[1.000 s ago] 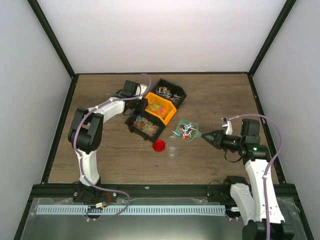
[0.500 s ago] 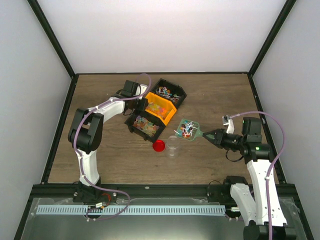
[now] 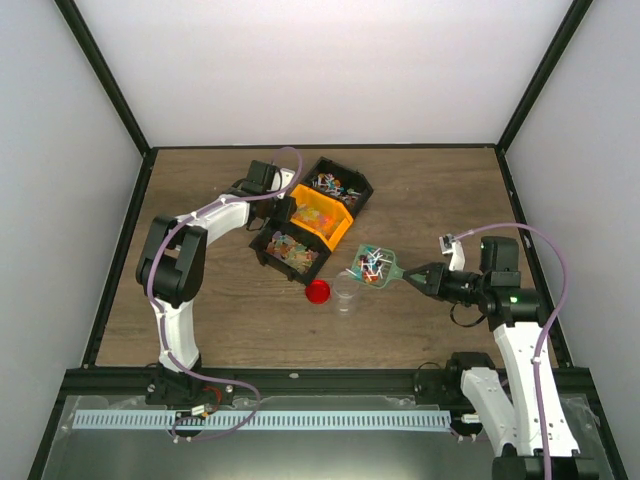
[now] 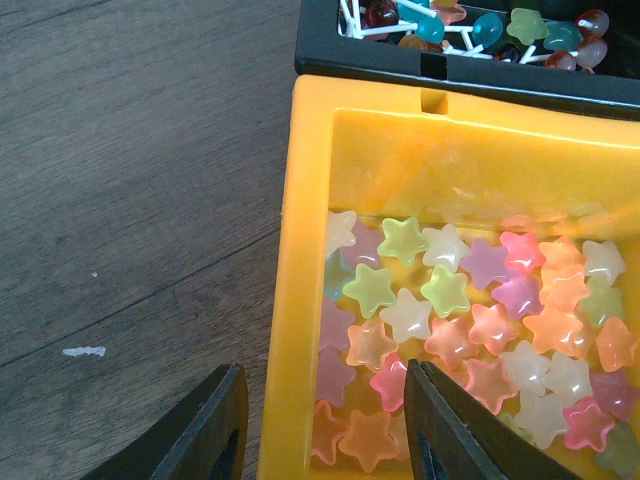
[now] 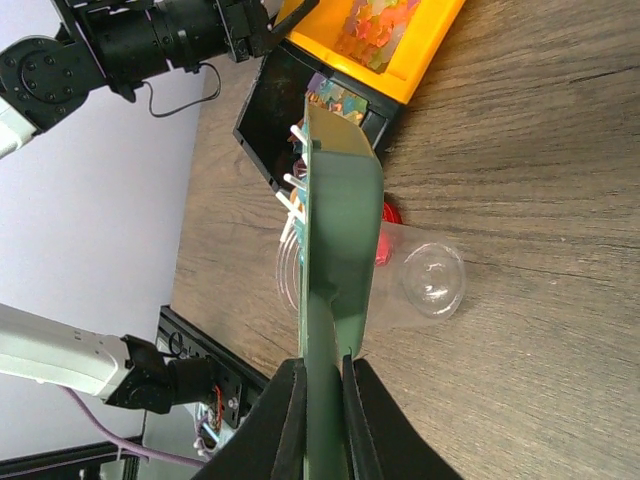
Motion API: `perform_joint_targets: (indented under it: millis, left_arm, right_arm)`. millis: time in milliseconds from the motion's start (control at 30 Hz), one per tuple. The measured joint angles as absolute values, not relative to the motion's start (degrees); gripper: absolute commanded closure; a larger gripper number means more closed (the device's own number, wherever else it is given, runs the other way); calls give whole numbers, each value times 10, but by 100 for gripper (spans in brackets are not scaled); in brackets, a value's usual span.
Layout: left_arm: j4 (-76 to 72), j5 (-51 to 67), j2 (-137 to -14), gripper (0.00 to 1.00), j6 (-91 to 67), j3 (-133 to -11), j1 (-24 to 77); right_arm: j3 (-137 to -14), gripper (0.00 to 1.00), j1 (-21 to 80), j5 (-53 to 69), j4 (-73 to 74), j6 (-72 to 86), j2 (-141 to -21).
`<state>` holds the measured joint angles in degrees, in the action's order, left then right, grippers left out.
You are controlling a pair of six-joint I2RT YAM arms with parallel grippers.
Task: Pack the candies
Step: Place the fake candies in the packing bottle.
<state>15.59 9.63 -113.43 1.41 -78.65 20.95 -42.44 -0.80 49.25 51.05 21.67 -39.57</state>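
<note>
White arms (image 3: pixel 178 325) with black joints, lilac cables (image 3: pixel 288 152) and black jaws.

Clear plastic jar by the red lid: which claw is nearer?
Right. Right claw sits right of the clear plastic jar, gripping the green slotted scoop; the left claw is far up-left at the yellow bin.

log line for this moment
right hand: shut on green scoop, candies aboard, by clear jar | left hand: open, astride yellow bin wall | red lid: off
</note>
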Motion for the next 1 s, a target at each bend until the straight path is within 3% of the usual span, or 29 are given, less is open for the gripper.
perform_joint_targets:
  millis: [1000]
  left_arm:
    - [155, 98, -1140, 56, 11, -791, 209]
  right_arm:
    - [-453, 99, 24, 460, 538, 184, -392]
